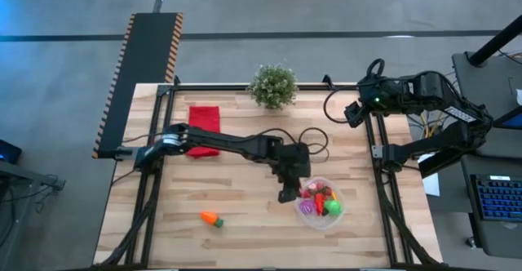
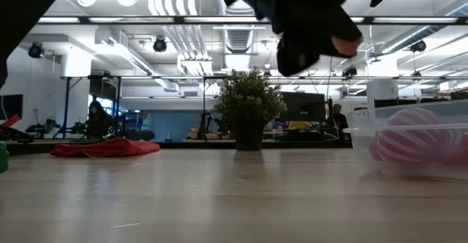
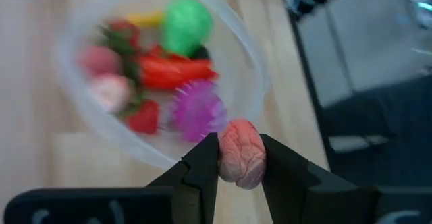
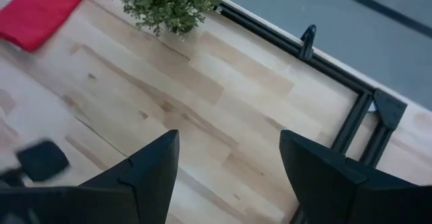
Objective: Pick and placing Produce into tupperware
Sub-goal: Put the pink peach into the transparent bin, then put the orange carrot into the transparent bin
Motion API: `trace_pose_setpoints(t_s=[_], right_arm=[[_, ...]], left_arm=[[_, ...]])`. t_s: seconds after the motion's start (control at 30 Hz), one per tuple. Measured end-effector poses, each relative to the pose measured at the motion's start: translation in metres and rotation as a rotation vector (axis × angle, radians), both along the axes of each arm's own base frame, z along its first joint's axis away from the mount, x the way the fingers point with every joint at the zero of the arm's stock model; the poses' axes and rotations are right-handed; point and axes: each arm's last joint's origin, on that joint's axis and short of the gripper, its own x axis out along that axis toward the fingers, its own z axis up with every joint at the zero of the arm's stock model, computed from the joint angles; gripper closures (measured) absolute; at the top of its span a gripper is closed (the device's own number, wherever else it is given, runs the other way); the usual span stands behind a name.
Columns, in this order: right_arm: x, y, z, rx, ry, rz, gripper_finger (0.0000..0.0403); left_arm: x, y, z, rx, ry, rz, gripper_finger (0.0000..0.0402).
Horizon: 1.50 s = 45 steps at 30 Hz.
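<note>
Four cameras: one overhead, one at table height, one on each wrist.

The high view looks straight down on the whole table (image 1: 245, 173), with the potted plant (image 1: 273, 85) at upper centre and the tupperware (image 1: 320, 202) at lower right of the frame. The low view sits at table-top level and faces across the boards to the same plant (image 2: 248, 111) at centre, the tupperware (image 2: 413, 144) close at the right edge. The left wrist view looks down, very near, on the tupperware (image 3: 162, 75) past the left gripper (image 3: 240, 158). The right wrist view faces down on the table's far corner, sharing the plant (image 4: 165, 1) and red cloth (image 4: 40, 8) with the high view.
</note>
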Motion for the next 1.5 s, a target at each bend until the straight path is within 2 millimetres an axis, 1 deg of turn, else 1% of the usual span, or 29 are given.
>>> trace_pose_setpoints(t_s=[0.1, 0.2, 0.33, 0.47, 0.53, 0.6, 0.67, 0.77, 0.97, 1.07, 1.17, 1.23, 1.3, 1.37, 1.43, 1.5], right_arm=[[0.000, 0.000, 0.000, 0.018, -0.022, -0.041, 0.0154], [0.000, 0.000, 0.000, 0.039, -0.042, -0.076, 0.0154], [0.000, 0.000, 0.000, 0.053, -0.057, -0.105, 0.0154], [0.000, 0.000, 0.000, 0.059, -0.065, -0.119, 0.0154], [0.000, 0.000, 0.000, 0.060, -0.067, -0.123, 0.0154], [0.000, 0.000, 0.000, 0.062, -0.069, -0.126, 0.0154], [0.000, 0.000, 0.000, 0.062, -0.069, -0.126, 0.0154], [0.000, 0.000, 0.000, 0.060, -0.069, -0.127, 0.0154], [0.000, 0.000, 0.000, 0.055, -0.069, -0.130, 0.0154], [0.000, 0.000, 0.000, 0.055, -0.069, -0.130, 0.0154], [0.000, 0.000, 0.000, 0.054, -0.068, -0.130, 0.0154], [0.000, 0.000, 0.000, 0.051, -0.065, -0.125, 0.0154], [0.000, 0.000, 0.000, 0.045, -0.061, -0.120, 0.0154], [0.000, -0.001, 0.000, 0.040, -0.057, -0.115, 0.0154], [0.000, -0.001, 0.000, 0.034, -0.058, -0.115, 0.0154], [0.000, -0.001, 0.000, 0.032, -0.055, -0.111, 0.0154]], left_arm=[[0.006, 0.000, -0.018, -0.055, 0.028, -0.069, 0.0321], [0.011, -0.001, -0.034, -0.033, 0.031, -0.099, 0.0321], [0.015, -0.001, -0.049, -0.019, 0.047, -0.104, 0.0321], [0.018, 0.000, -0.052, 0.023, 0.040, -0.084, 0.0321], [0.018, 0.000, -0.050, 0.082, 0.010, -0.082, 0.0320], [0.021, -0.002, -0.043, 0.129, -0.049, -0.078, 0.0311], [0.024, -0.005, -0.034, 0.125, -0.093, -0.075, 0.0293], [0.028, -0.007, -0.024, 0.107, -0.134, -0.061, 0.0256], [0.029, -0.006, -0.024, 0.140, -0.143, -0.028, 0.0169], [0.026, -0.004, -0.024, 0.151, -0.099, -0.022, 0.0137], [0.011, 0.001, -0.021, 0.213, 0.036, -0.013, 0.0125], [-0.005, 0.004, -0.019, 0.301, 0.144, -0.030, 0.0124], [-0.025, 0.004, -0.014, 0.441, 0.252, -0.043, 0.0128], [-0.046, 0.000, -0.012, 0.600, 0.344, -0.090, 0.0137], [-0.068, -0.008, -0.007, 0.661, 0.377, -0.166, 0.0150], [-0.092, -0.014, 0.000, 0.656, 0.365, -0.184, 0.0162]])
